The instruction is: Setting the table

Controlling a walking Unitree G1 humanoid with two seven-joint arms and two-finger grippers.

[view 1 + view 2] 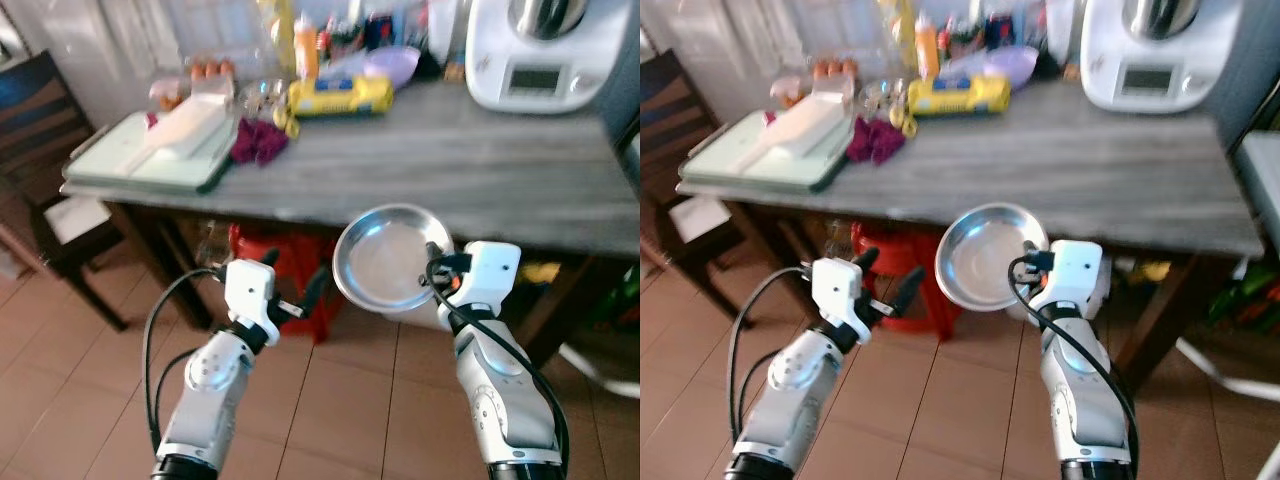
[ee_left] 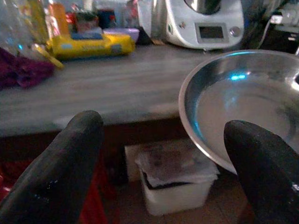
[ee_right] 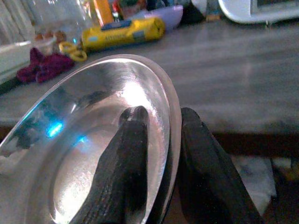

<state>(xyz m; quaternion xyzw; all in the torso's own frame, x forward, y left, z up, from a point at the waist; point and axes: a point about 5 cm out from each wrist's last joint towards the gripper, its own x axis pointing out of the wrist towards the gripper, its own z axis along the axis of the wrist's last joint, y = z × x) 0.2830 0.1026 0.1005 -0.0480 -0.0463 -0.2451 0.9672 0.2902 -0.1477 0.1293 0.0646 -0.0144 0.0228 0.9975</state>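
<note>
A shiny steel plate (image 1: 390,256) hangs tilted in front of the grey wooden table (image 1: 470,170), a little higher than its top. My right gripper (image 3: 161,154) is shut on the steel plate's rim, one finger (image 3: 124,158) inside the dish and the other behind it. My left gripper (image 1: 295,290) stands open to the left of the plate, level with it, nothing between its fingers (image 2: 60,163). The plate's rim (image 2: 243,102) shows close beside the left gripper in the left wrist view.
On the table sit a pale green tray (image 1: 150,155), a dark red cloth (image 1: 258,140), a yellow packet (image 1: 340,96), a lilac bowl (image 1: 392,64) and a white kitchen machine (image 1: 540,55). A red stool (image 1: 290,265) and white tub (image 2: 175,179) lie underneath. A dark chair (image 1: 40,170) stands left.
</note>
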